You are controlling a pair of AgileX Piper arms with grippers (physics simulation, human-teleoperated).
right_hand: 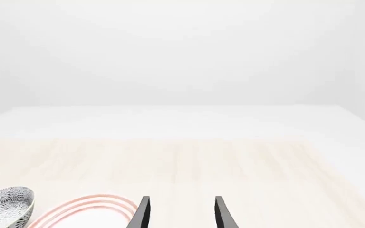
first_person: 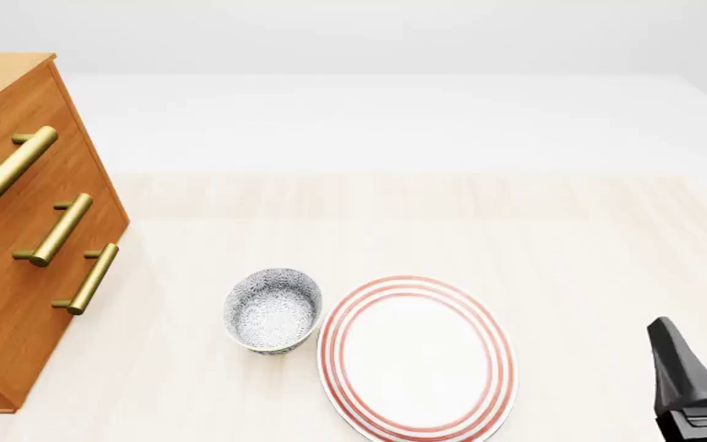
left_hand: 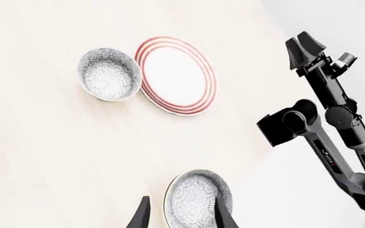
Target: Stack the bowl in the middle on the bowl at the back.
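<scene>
Pale wood table under a blank white backdrop, with a chest of drawers on the far left; the back bowl stands upright just left of the plate, rims close or touching, I cannot tell which. The middle bowl sits nearer to me than both, out of the front view and seen only by the left wrist camera, upright and well apart from the other two.

My left claw is spread wide and holds nothing; the middle bowl shows between its fingers, one finger crossing the right part of the rim, though I cannot judge the height above it. My right claw is also spread and empty, parked at the near right, pointing away over the table.

I judge the bowl to be stiff, glazed and slippery, light but breakable; I would pinch one wall, one finger inside and one outside the rim, rather than span the whole bowl; a hard squeeze could tip or squirt it. Lowering it level into the back bowl matters, and the plate alongside leaves little room on that side.
</scene>
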